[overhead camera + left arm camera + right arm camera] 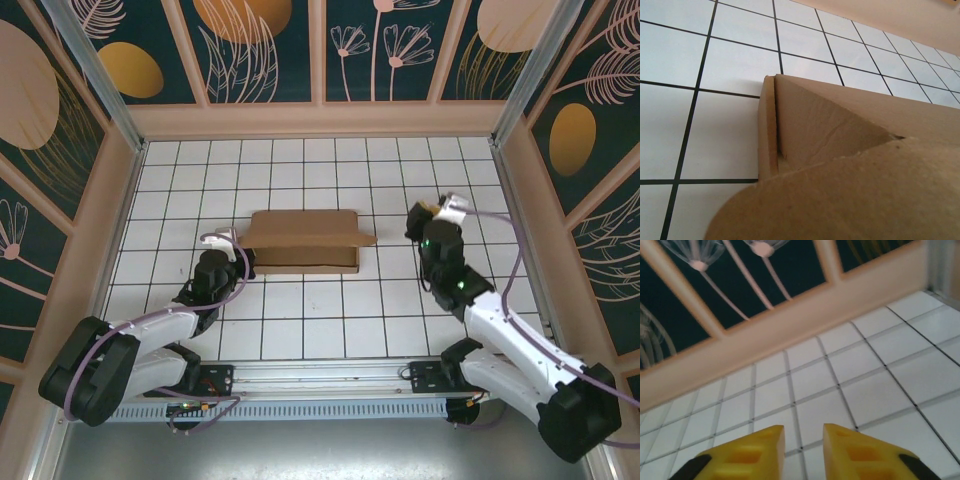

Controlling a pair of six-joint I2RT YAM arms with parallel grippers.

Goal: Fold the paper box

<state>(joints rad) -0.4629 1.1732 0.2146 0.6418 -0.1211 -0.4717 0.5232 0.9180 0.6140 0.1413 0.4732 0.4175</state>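
The paper box (303, 240) lies on the white tiled table (300, 320), a little left of the middle and about halfway between the near edge and the back wall (320, 118). Its long axis runs left to right across the top external view, parallel to the back wall. It is plain brown cardboard, shallow and partly formed. A broad top panel tilts over it and ends in a pointed corner that juts past its right end. A low front wall faces the arms.

In the left wrist view the box's (850, 150) left corner is seen from very close. A narrow end wall (769, 130) stands upright, a creased triangular flap (825, 125) leans inside it, and a wide rounded flap (860, 200) spreads across the foreground.

The left gripper (236, 246) sits at the left end of the box, touching it or just beside it. Its fingers are hidden, so it cannot be told whether they are spread or pinching the cardboard.

The right gripper (440, 207) hangs well to the right of the box, apart from it, aimed toward the back wall. In the right wrist view, the right gripper (802, 450) shows its yellow fingertips (752, 455) slightly parted, with bare tile showing through the gap and nothing between them.
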